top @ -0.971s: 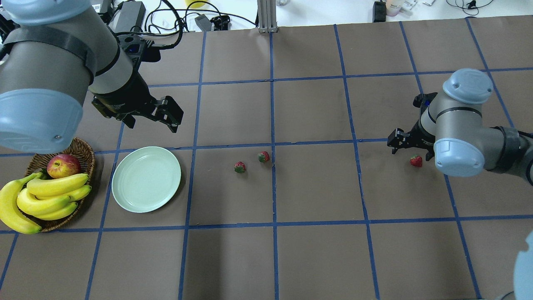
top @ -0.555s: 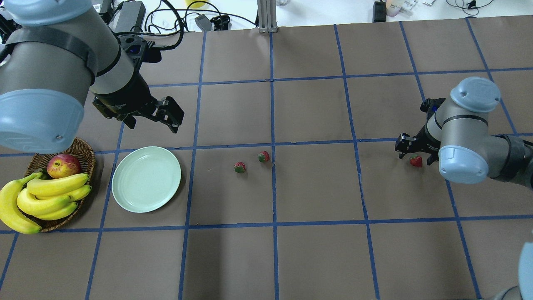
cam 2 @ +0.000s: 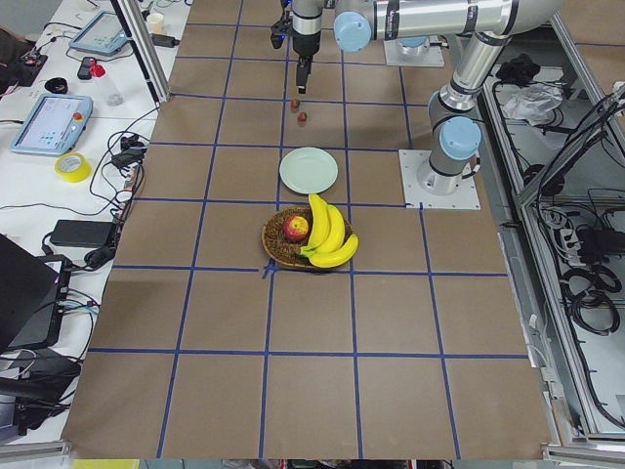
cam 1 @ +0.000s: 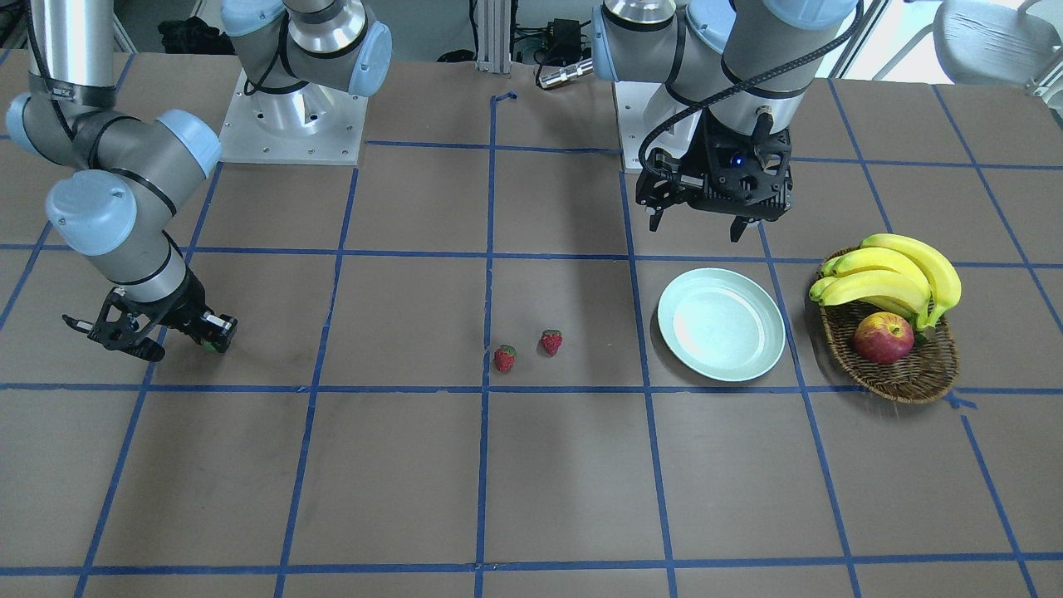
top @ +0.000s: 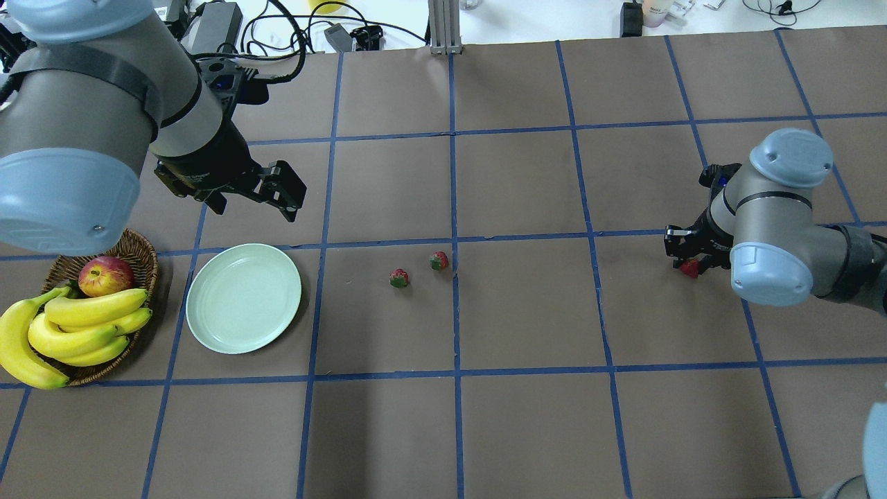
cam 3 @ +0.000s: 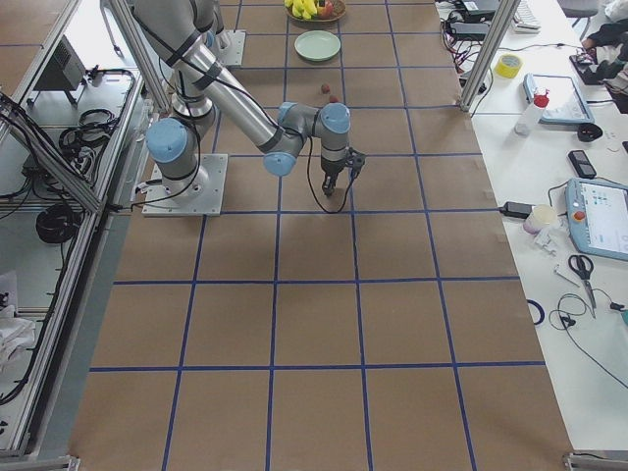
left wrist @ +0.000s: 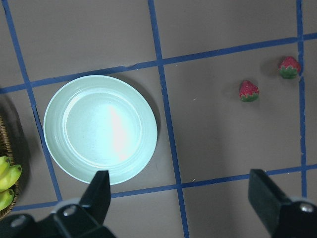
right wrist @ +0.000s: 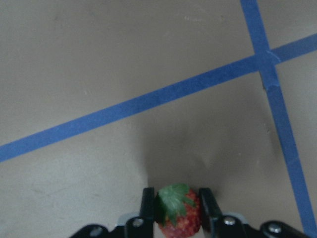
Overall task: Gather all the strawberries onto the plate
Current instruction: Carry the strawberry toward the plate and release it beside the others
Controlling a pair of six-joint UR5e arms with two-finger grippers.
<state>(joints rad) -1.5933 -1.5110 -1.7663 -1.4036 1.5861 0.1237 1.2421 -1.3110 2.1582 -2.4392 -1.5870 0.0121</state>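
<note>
The pale mint-green plate (top: 243, 298) lies empty at the left, also in the left wrist view (left wrist: 100, 129). Two strawberries (top: 398, 278) (top: 438, 260) lie on the mat near the middle, to the right of the plate. The third strawberry (right wrist: 179, 220) sits between the fingers of my right gripper (right wrist: 178, 198), which is shut on it low at the table on the far right (top: 686, 260). My left gripper (top: 280, 190) is open and empty. It hovers above the mat just beyond the plate's far edge.
A brown wicker basket (top: 142, 253) with bananas (top: 83, 326) and a red-yellow apple (top: 105, 275) stands left of the plate. Blue tape lines grid the brown mat. Cables and devices lie along the far table edge.
My right gripper closed its fingers on the far-right strawberry. The left arm barely moved.
</note>
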